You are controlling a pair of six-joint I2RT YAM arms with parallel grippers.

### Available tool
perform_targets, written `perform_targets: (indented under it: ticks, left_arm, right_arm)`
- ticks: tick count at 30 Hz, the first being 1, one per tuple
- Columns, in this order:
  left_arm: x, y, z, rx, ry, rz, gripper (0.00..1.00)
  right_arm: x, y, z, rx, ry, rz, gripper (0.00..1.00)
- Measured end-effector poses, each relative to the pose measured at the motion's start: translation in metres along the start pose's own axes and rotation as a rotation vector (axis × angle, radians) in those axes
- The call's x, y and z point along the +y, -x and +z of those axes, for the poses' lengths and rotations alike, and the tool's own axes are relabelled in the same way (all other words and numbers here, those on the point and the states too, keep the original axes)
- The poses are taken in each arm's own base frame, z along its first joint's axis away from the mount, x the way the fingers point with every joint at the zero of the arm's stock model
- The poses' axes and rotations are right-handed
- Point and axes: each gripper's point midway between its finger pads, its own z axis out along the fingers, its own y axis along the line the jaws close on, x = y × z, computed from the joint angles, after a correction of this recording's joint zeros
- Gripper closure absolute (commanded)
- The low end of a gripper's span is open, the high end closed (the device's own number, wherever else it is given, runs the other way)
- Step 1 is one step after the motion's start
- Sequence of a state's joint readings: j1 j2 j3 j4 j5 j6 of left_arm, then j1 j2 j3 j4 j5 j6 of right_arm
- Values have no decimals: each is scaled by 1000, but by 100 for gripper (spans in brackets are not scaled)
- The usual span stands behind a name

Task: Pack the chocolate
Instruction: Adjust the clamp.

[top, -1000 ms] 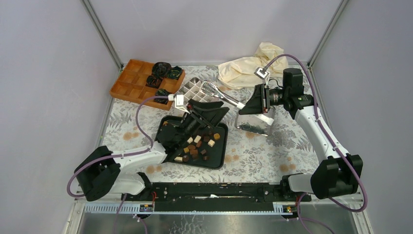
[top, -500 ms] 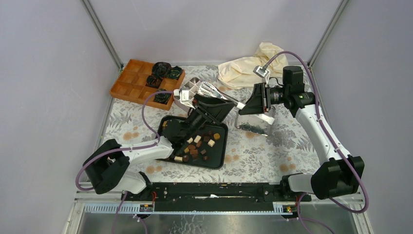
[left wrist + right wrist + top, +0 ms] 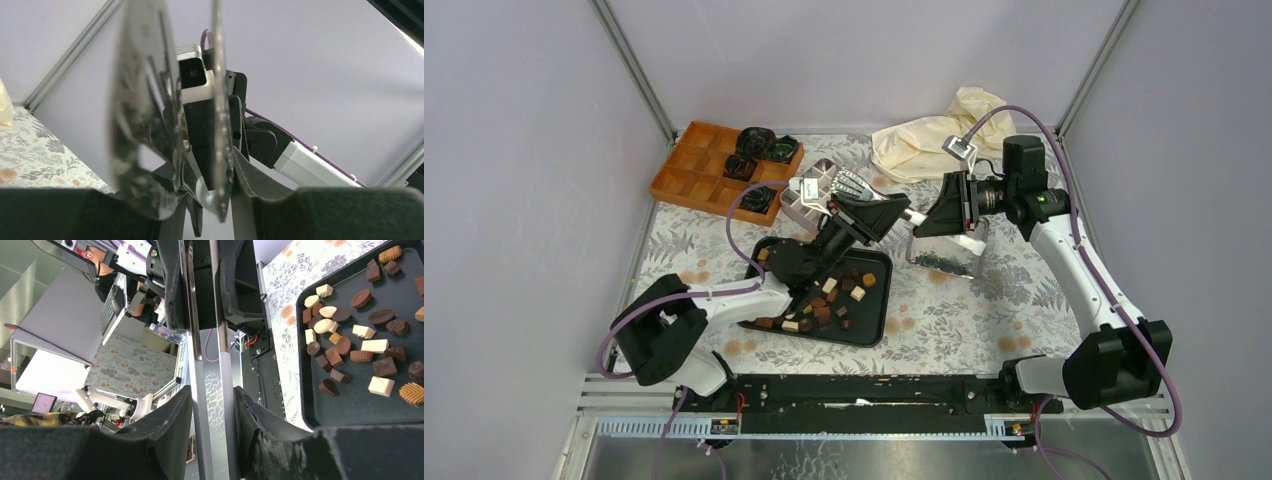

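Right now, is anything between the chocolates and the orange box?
Yes: the left arm lies over the tray's left side, across the line from the chocolates to the orange box. The left gripper hangs past the tray's far edge, closed on the tongs that the right gripper also holds.

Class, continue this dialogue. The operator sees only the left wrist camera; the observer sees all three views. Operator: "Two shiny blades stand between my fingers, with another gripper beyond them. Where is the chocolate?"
Observer: The chocolate lies loose in a black tray; the left arm reaches across it.
Operator: Is there any container for it?
Observer: An orange compartment box stands at the far left, with four dark paper cups toward its right end.
Operator: What are these blades?
Observer: They are tongs; the right gripper is shut on their handle end.
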State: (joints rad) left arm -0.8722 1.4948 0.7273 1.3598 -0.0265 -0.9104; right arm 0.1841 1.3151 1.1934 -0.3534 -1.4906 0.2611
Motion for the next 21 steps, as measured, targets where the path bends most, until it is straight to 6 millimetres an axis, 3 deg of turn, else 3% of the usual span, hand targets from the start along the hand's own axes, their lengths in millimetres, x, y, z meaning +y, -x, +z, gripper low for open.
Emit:
perform_targets:
  ticks: [6, 10, 21]
  left_arm:
    - [0, 0, 1, -6, 9, -9, 72]
    - [2, 0, 1, -13, 22, -13, 72]
    - [2, 3, 2, -39, 40, -49, 67]
  right_arm:
    - [-2, 0, 0, -2, -8, -6, 48]
    - [-2, 1, 0, -3, -17, -26, 47]
    - [-1, 4, 0, -3, -40, -86, 59]
